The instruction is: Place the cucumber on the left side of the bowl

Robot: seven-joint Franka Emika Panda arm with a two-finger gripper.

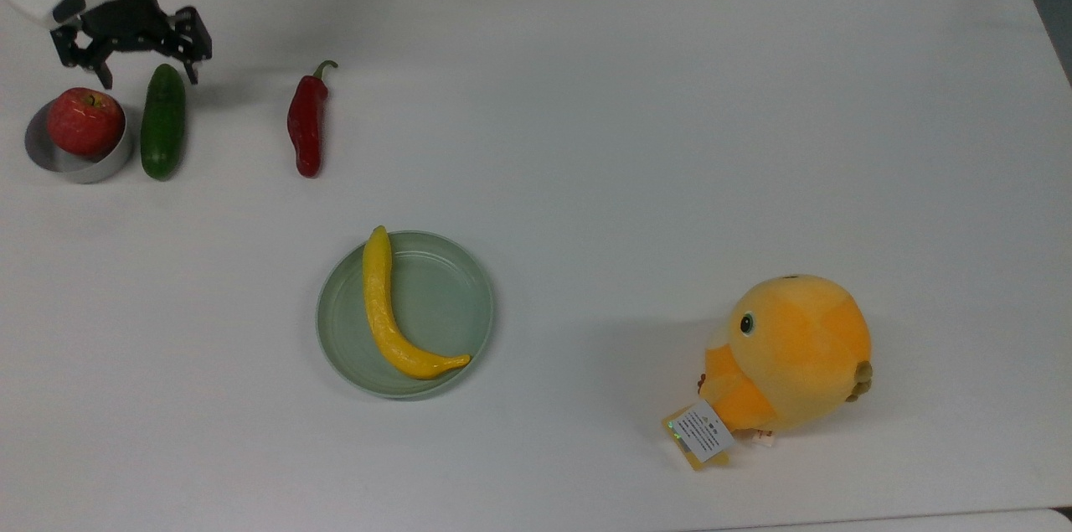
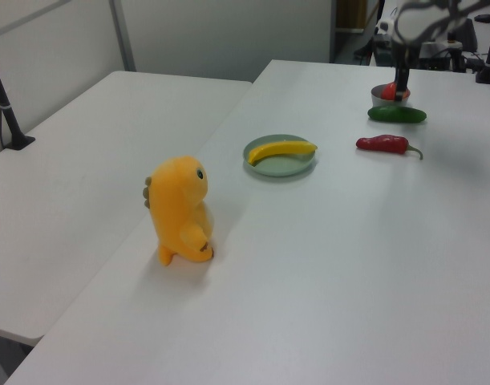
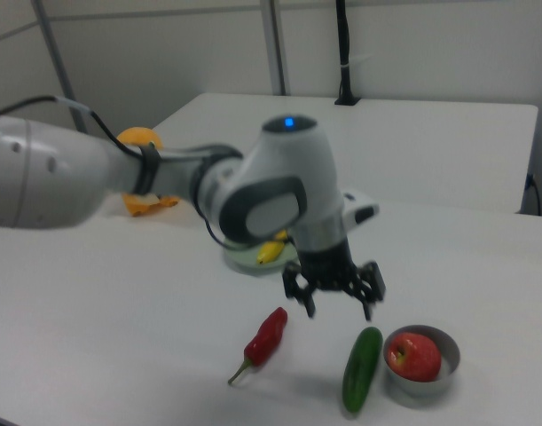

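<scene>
The dark green cucumber (image 1: 162,122) (image 2: 398,115) (image 3: 361,368) lies flat on the white table, just to the top view's right of the small silver bowl (image 1: 77,166) (image 3: 420,379). A red apple (image 1: 84,121) (image 3: 413,354) sits inside the bowl. My gripper (image 1: 138,80) (image 3: 336,308) hangs open above the cucumber's far end, clear of it and holding nothing. In the left view the bowl (image 2: 380,100) stands right behind the cucumber.
A red chili (image 1: 306,126) (image 2: 386,144) (image 3: 267,338) lies to the top view's right of the cucumber. A pale green dish (image 1: 444,306) holds a yellow banana-like fruit (image 1: 383,310) mid-table. An orange plush toy (image 1: 791,356) stands at the top view's lower right.
</scene>
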